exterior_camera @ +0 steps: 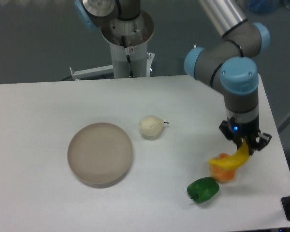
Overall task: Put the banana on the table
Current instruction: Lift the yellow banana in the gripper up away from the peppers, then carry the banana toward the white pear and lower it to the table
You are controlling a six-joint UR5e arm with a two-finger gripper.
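Camera view: gripper point(245, 144) clenched on the upper end of the banana point(231, 159), smooth, bright yellow, curved, hanging tilted down to the left, its lower part in front of the orange lobed fruit point(223, 173). Just below-left, a glossy green pepper point(202, 189) on the matte white table point(48, 125). Cream-white pear point(151, 126) with a thin dark stem near the middle. Round, flat, beige-grey plate point(100, 153) with a low rim to the pear's left.
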